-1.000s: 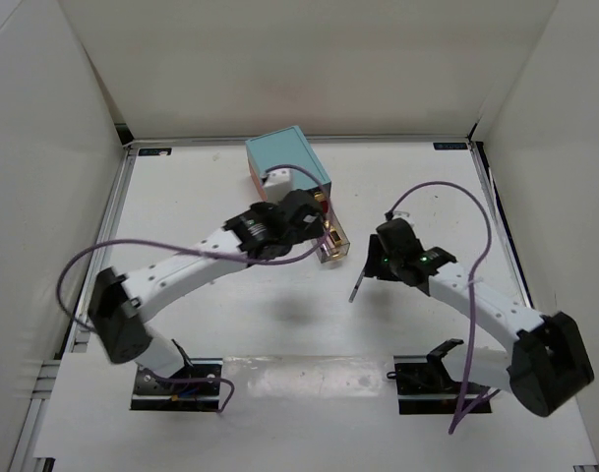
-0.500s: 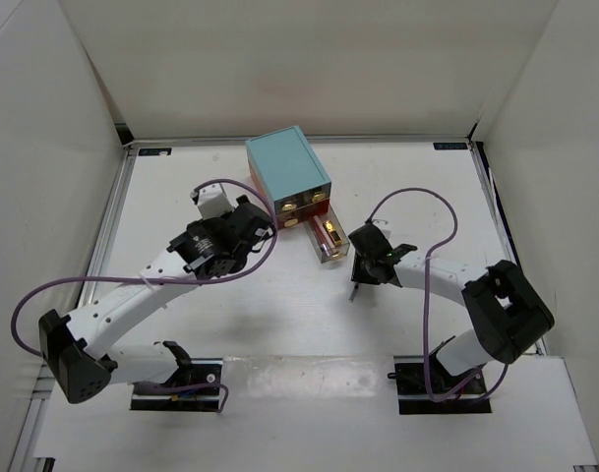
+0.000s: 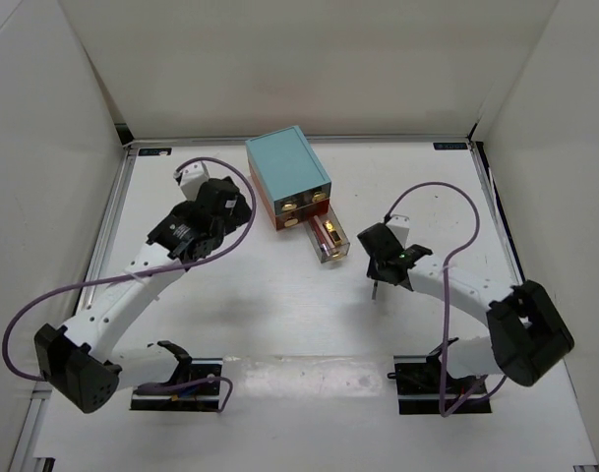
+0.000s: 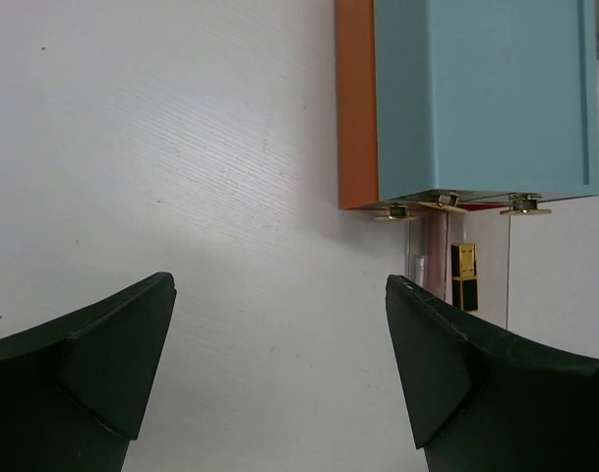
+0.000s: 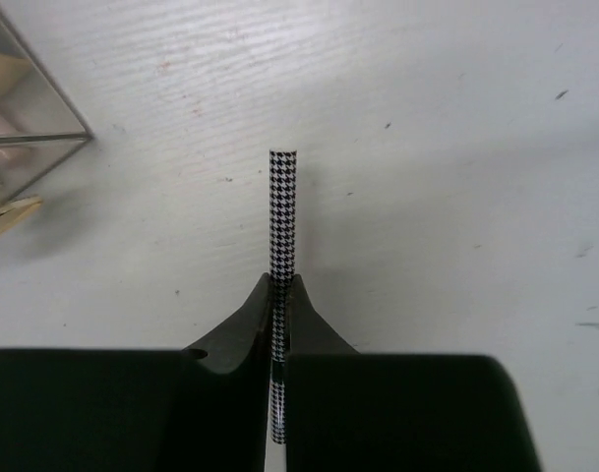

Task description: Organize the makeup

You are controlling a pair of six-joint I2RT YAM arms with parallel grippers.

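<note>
1. At the far left, the side wall (image 3: 43,197) of the enclosure stands close to the left arm's elbow. That arm has little room to swing outward.
2. The left gripper (image 4: 279,285) hangs over bare table (image 3: 269,315) with its fingers spread wide and nothing between them. It is left of the teal drawer box (image 3: 287,175) and apart from it, and it has open surface beneath and in front.
3. The teal drawer box sits near the back edge of the table. One clear drawer (image 3: 329,241) is pulled out toward the arms, and a gold lipstick tube (image 3: 330,233) lies inside it. As I judge it, that is not the only piece already sorted.
4. The right gripper (image 5: 279,295), just right of the open drawer, is pressed together on a slim stick (image 5: 283,211) with a black-and-white check pattern. The stick's far end pokes out beyond the fingertips. I cannot tell whether it is clear of the table.
5. What is left, by my reading, is to carry the stick across to the drawer. No other makeup shows outside the drawer in these views, so how much more remains is unclear.
6. The drawer's near corner lies close to the stick's path and could catch it. To the right, open table runs to the right wall (image 3: 565,197), so there is room to back off.
</note>
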